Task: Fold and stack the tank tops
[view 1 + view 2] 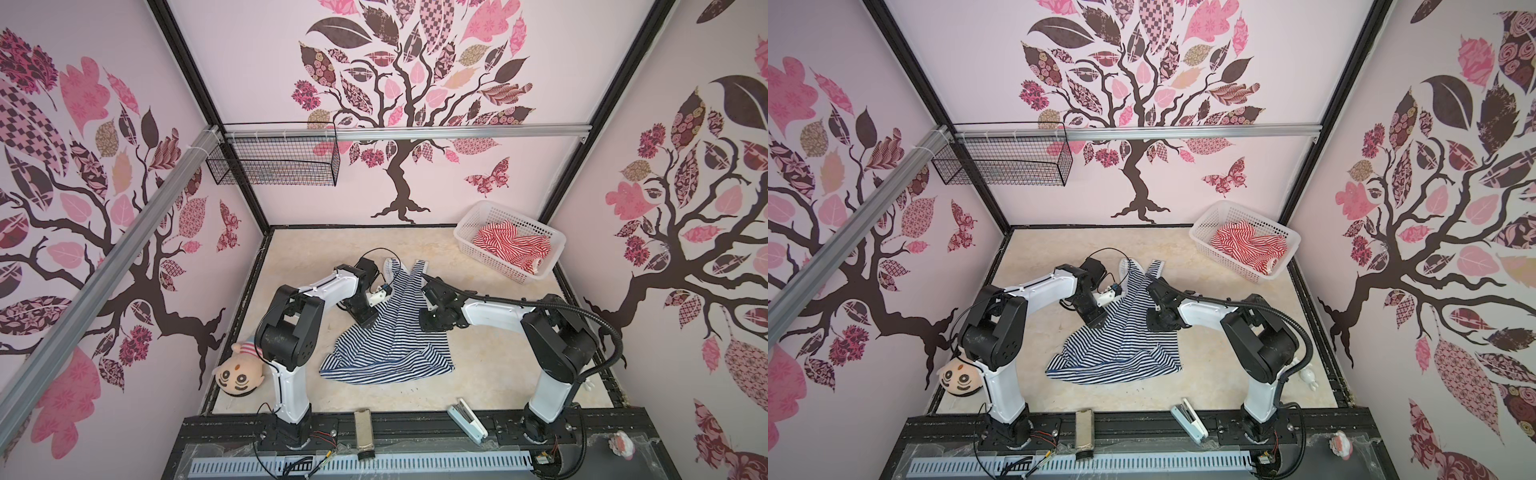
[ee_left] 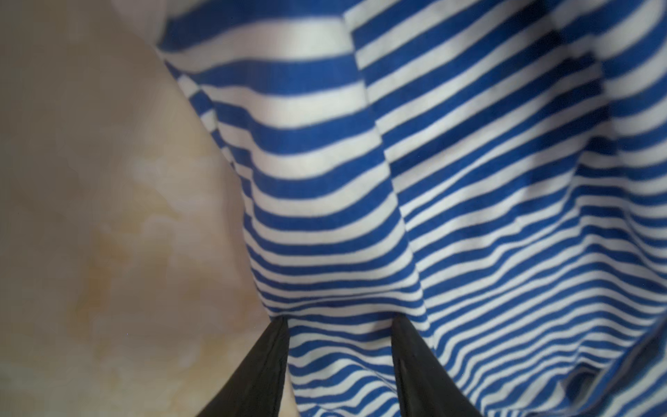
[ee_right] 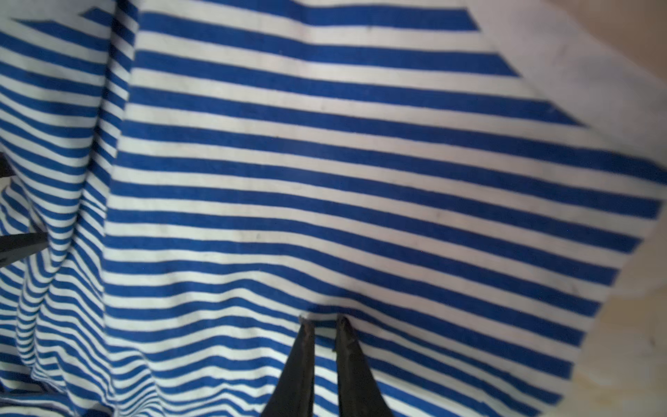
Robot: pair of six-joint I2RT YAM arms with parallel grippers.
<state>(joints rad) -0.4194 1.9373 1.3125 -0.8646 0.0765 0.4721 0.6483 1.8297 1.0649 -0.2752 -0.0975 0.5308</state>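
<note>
Navy-and-white tank top (image 1: 390, 332) (image 1: 1117, 345): lies at centre frame in both top views on the beige marbled tabletop (image 1: 299, 266), with the hem fanned toward the lower edge, the straps toward the upper edge, and long creases down the middle.

Left gripper (image 2: 340, 321), in the left wrist view: stands about half open with nothing clamped. Rests with both black tips on the navy-and-white tank top (image 2: 397, 180) right at its side edge. A band of stripes spans the gap between the tips, with bare tabletop to frame left.

Right gripper (image 3: 325, 319), in the right wrist view: sits nearly closed, with only a thin slit left. Nips a small pucker of the navy-and-white tank top (image 3: 325, 162) at the tips, lower centre of frame, with stripes filling most of the view.

Red-and-white tank top (image 1: 511, 247): lies crumpled in the white plastic basket (image 1: 486, 259), upper right of a top view, well apart from both grippers.
</note>
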